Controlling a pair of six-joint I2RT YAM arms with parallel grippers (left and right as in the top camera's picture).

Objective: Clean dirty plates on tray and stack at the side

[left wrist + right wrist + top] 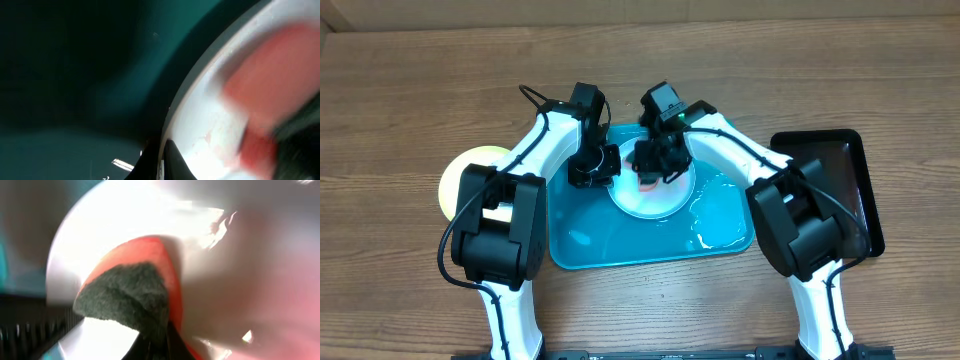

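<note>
**Bench** [400, 300]: brown wood-grain top that filled the overhead view. Bare wood showed along the near edge, outside the two arm bases, and a wide bare strip ran across the far side.

**Tray** [620, 250]: teal, with rounded corners and a raised rim. It lay flat at the centre between the arms. Its near half was uncovered, with a shiny wet patch [720, 220] toward the near right corner.

**Yellow-green plate** [465, 175]: lay on the bench just outside the tray's left edge, partly hidden under the left arm [535, 150].

**Black tray** [840, 180]: lay on the bench just right of the teal one, its near left corner under the right arm [740, 150]. The two trays did not touch.

**Plate** [660, 205]: pale and round, in the far half of the tray, close to the far rim. Faint reddish smears showed on its face in the left wrist view.

**Left jaws**: narrow, closed on the plate's left rim, with a dark fingertip [175, 162] over the rim edge.

**Right jaws**: closed on a sponge [125, 300], red with a dark scouring face, which rested on the plate's face near the centre.
</note>
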